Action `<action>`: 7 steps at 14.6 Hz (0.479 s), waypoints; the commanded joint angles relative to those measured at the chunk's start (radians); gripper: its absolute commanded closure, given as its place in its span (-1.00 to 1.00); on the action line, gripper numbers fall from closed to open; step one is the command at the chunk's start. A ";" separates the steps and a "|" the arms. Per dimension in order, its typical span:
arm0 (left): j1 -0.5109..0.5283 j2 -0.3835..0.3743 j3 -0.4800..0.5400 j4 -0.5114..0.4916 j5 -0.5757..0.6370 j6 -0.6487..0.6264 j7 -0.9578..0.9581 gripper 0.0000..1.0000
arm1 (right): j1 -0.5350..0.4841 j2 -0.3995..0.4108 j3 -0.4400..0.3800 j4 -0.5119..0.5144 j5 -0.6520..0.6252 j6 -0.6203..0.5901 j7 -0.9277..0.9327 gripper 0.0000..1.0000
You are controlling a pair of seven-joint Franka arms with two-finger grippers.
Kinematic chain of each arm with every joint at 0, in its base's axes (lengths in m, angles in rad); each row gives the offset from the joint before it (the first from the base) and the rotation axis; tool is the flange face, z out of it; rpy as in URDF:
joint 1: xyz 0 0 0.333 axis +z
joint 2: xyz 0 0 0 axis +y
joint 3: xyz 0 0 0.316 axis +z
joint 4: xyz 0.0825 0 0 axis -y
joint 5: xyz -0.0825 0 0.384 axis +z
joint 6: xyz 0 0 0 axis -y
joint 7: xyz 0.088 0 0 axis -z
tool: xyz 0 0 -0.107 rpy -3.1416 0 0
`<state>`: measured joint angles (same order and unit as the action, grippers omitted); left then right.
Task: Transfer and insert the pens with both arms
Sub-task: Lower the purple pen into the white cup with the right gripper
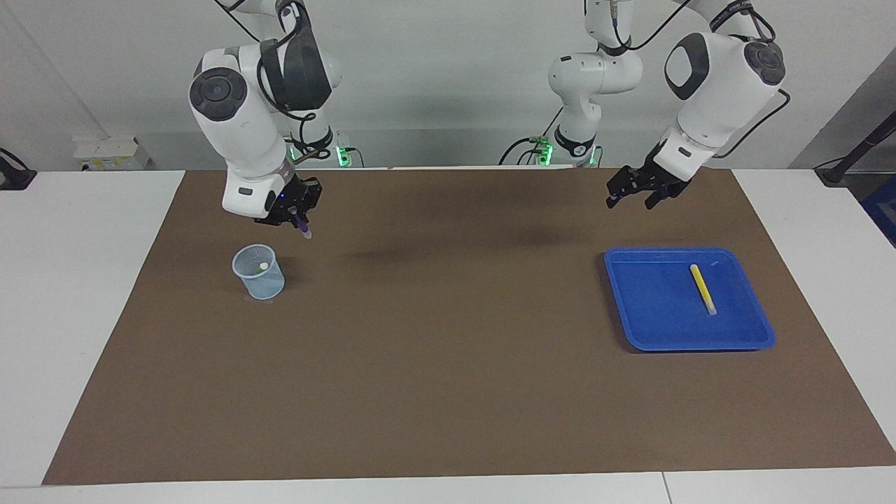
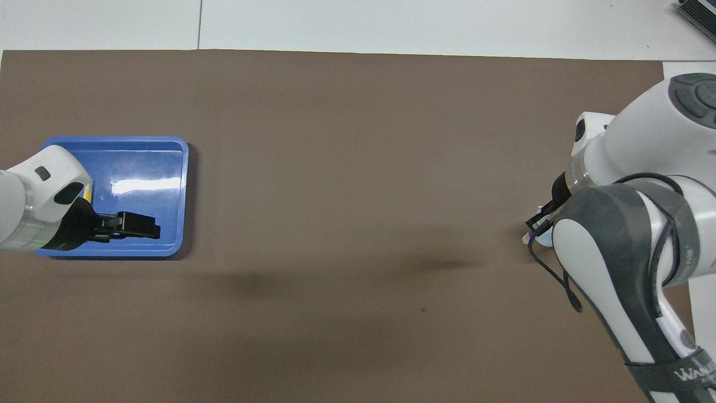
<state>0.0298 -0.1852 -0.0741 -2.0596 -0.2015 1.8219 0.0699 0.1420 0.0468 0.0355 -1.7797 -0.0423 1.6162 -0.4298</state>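
Observation:
My right gripper (image 1: 297,220) is shut on the purple pen (image 1: 304,229), which hangs cap end down over the mat beside the rim of a clear plastic cup (image 1: 259,273). A pale green pen end (image 1: 262,267) shows inside the cup. The yellow pen (image 1: 702,288) lies in the blue tray (image 1: 658,308). My left gripper (image 1: 633,194) is open and empty, in the air over the tray's edge nearest the robots. In the overhead view the left gripper (image 2: 137,225) covers part of the tray (image 2: 145,168), and the right arm hides the cup.
A brown mat (image 1: 448,350) covers the table. The cup stands toward the right arm's end, the tray toward the left arm's end. White table margins (image 1: 84,315) lie on both sides of the mat.

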 commanded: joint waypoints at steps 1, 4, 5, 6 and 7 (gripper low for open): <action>0.071 0.009 -0.003 0.004 0.051 0.040 0.192 -1.00 | 0.002 -0.019 0.014 -0.013 -0.125 0.011 -0.136 1.00; 0.091 0.016 -0.003 0.001 0.131 0.065 0.238 -1.00 | -0.074 -0.022 0.012 -0.058 -0.136 0.094 -0.256 1.00; 0.101 0.027 -0.003 0.002 0.137 0.073 0.243 -1.00 | -0.088 -0.031 0.014 -0.090 -0.134 0.126 -0.273 1.00; 0.117 0.035 -0.003 0.001 0.143 0.076 0.254 -1.00 | -0.111 -0.050 0.014 -0.134 -0.130 0.164 -0.279 1.00; 0.133 0.052 -0.003 0.001 0.143 0.082 0.281 -1.00 | -0.127 -0.068 0.014 -0.183 -0.122 0.212 -0.282 1.00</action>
<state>0.1300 -0.1620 -0.0690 -2.0602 -0.0808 1.8772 0.3044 0.0507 0.0424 0.0388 -1.8458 -0.1610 1.7455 -0.6833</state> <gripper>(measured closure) 0.000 0.824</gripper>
